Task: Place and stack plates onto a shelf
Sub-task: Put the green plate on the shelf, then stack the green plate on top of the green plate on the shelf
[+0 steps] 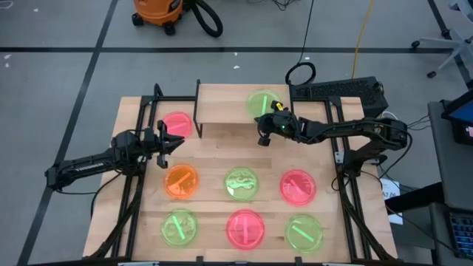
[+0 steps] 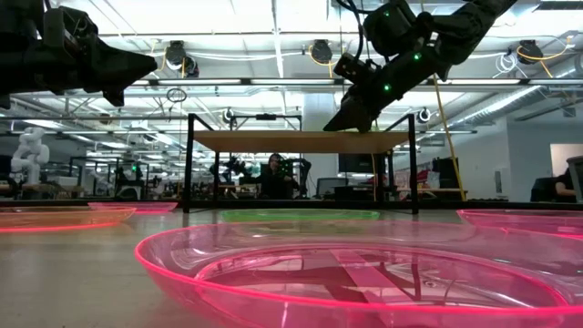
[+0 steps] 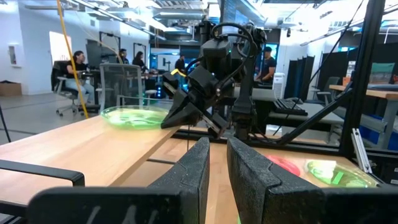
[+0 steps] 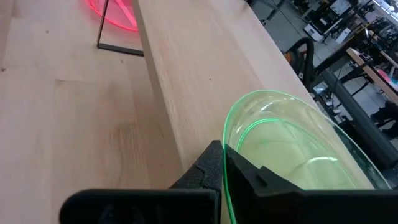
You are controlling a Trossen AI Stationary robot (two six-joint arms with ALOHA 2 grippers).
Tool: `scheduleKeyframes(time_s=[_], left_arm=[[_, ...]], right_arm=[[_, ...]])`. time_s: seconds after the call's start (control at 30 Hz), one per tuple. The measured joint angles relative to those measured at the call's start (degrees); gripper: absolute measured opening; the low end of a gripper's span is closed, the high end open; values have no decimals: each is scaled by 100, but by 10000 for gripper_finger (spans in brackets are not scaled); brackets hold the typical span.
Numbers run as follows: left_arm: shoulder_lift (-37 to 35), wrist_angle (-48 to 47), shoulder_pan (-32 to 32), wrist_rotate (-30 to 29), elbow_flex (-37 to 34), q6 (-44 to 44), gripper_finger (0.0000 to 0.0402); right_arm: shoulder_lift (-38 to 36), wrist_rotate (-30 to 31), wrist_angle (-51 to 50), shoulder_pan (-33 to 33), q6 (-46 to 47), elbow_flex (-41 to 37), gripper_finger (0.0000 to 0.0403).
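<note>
The shelf point(image 1: 229, 103) stands at the table's far middle. A neon green plate point(image 1: 260, 100) lies on its right end; it also shows in the left wrist view point(image 3: 134, 116). My right gripper point(image 1: 267, 118) is at this plate's near rim, shut on it. My left gripper point(image 1: 174, 142) hovers left of the shelf's near edge, empty, its fingers point(image 3: 202, 162) a narrow gap apart. A pink plate point(image 1: 177, 123) lies on the table by the shelf's left legs. My right gripper pinches the green plate's rim point(image 4: 231, 134) between its two fingers, on the plate's near side by the shelf's front edge. The fingers point(image 3: 177, 115) slant down from the near right. The plate rests on the shelf top point(image 4: 199, 68).
Several plates lie flat on the table in two rows nearer than the shelf: orange point(image 1: 181, 181), green point(image 1: 242, 183), pink point(image 1: 298, 185), green point(image 1: 179, 227), pink point(image 1: 245, 227), green point(image 1: 303, 233). The shelf's left half point(image 1: 218, 103) is bare wood. People sit in the room beyond.
</note>
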Motion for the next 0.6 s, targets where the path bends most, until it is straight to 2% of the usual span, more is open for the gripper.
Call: scheduleKeyframes(time_s=[0.6], left_arm=[[0,0,0,1,0,0,62]], right_arm=[[-163,-28,255,80,-122,-9,68]])
